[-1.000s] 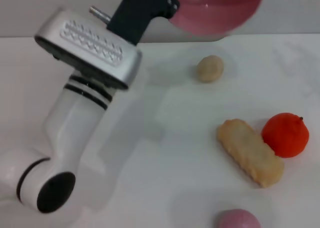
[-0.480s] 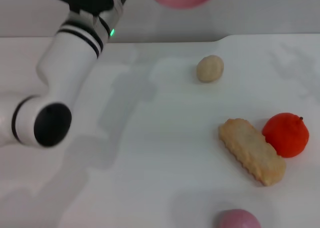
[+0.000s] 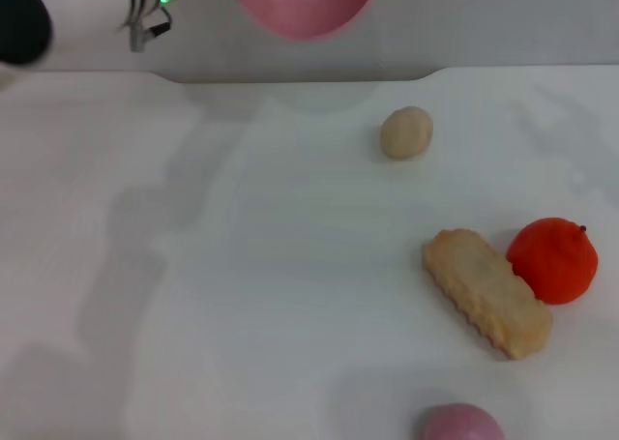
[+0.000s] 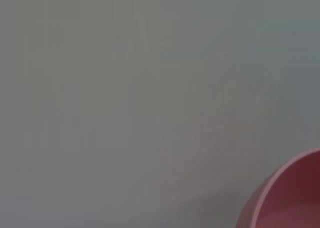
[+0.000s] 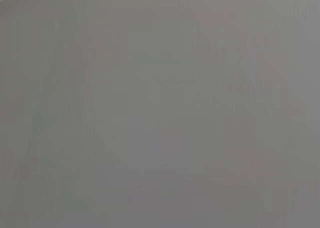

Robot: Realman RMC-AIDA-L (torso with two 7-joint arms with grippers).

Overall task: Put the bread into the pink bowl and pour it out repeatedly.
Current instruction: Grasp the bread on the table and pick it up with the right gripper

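Hanging high at far edge: pink bowl (image 3: 302, 3); bread (image 3: 486, 292) touching orange fruit (image 3: 552, 260).

Pink bowl (image 3: 302, 3) aloft; bread (image 3: 486, 293) seemingly underside-up.

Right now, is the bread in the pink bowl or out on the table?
Out. The bread lies flat on the table beside the orange fruit, while the pink bowl is held up high, far from it.
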